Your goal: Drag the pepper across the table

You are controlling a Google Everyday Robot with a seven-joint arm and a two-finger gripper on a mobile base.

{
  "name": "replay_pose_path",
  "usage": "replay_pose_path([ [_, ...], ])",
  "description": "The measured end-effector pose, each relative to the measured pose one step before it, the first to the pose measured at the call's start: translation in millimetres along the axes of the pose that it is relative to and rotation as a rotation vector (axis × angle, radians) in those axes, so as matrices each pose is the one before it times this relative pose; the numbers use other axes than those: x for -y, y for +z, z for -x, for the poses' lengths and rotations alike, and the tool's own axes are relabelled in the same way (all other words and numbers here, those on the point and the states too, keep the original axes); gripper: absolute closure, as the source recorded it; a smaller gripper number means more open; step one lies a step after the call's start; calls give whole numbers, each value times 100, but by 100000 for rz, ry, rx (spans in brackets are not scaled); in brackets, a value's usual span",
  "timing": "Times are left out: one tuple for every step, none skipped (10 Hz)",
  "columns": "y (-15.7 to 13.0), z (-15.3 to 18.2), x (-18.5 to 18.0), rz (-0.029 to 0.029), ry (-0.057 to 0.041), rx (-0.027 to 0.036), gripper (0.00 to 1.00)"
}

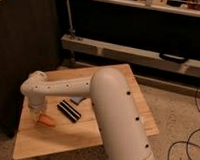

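The pepper (46,121) is a small orange-red tapered thing lying on the light-wood table (50,142) near its left front part. My gripper (36,112) hangs from the white arm's wrist and sits right over the pepper's left end, touching or nearly touching it. The white arm (107,105) reaches in from the lower right and bends at an elbow over the table's middle, hiding part of the top.
A black striped block (69,110) lies just right of the pepper. A small dark thing (76,100) shows under the arm. A dark cabinet (19,51) stands left of the table. A metal shelf (135,51) runs behind. Cables (191,143) lie on the floor at right.
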Motion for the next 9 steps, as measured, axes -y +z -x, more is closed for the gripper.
replay_pose_path([
  [-1388, 72, 71, -180, 842, -1781, 34],
  [-1023, -23, 44, -61, 591, -1352, 34],
  [-424, -90, 232, -237, -184, -893, 34],
  [74, -4, 158, -318, -195, -362, 34],
  [519, 164, 189, -678, -290, -290, 34],
  [621, 145, 132, -447, -702, -416, 34],
  [618, 191, 74, -415, -567, 18, 34],
  [389, 49, 106, -173, -464, 3, 34],
  [569, 94, 95, -46, -647, 346, 34],
])
